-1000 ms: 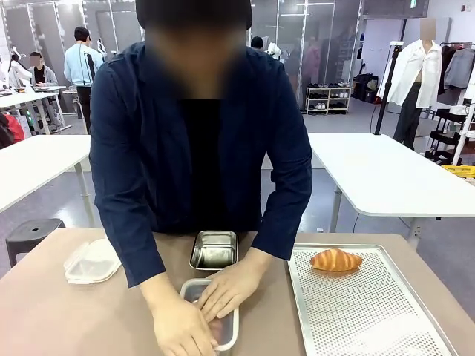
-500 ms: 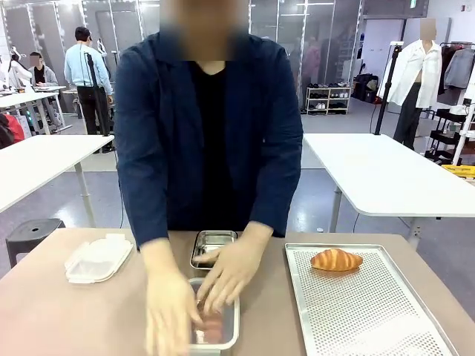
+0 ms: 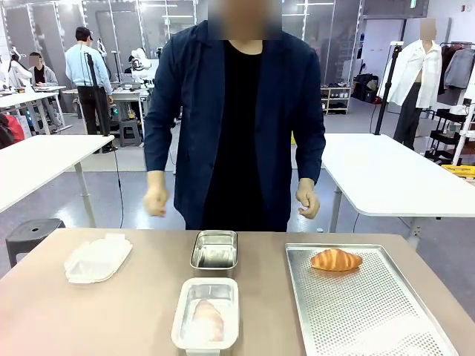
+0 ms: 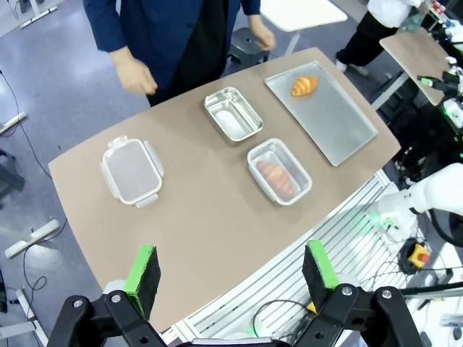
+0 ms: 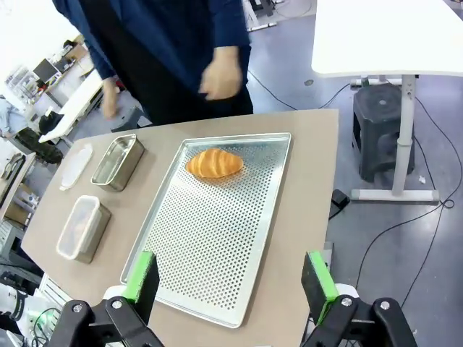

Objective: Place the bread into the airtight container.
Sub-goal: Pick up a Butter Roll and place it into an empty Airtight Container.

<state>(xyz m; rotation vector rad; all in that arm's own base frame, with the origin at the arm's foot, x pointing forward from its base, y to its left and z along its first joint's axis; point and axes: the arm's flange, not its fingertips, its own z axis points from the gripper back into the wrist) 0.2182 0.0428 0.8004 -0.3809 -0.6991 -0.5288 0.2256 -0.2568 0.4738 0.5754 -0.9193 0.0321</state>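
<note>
Golden flaky croissant (image 3: 335, 259) at far left corner of perforated metal tray (image 3: 371, 311), right side of bench (image 3: 133, 311). Probably light, soft, crumbly: best pinched gently across the thick middle, not the tapered tips. Reddish-brown bread piece (image 3: 208, 319) already inside clear-lidded metal container (image 3: 208, 281), near centre. Left end effector (image 4: 230, 260) and right end effector (image 5: 230, 266) spread wide, empty, high above. A second ago, hands on that container; now person's hands (image 3: 306, 199) raised clear, far side.
</note>
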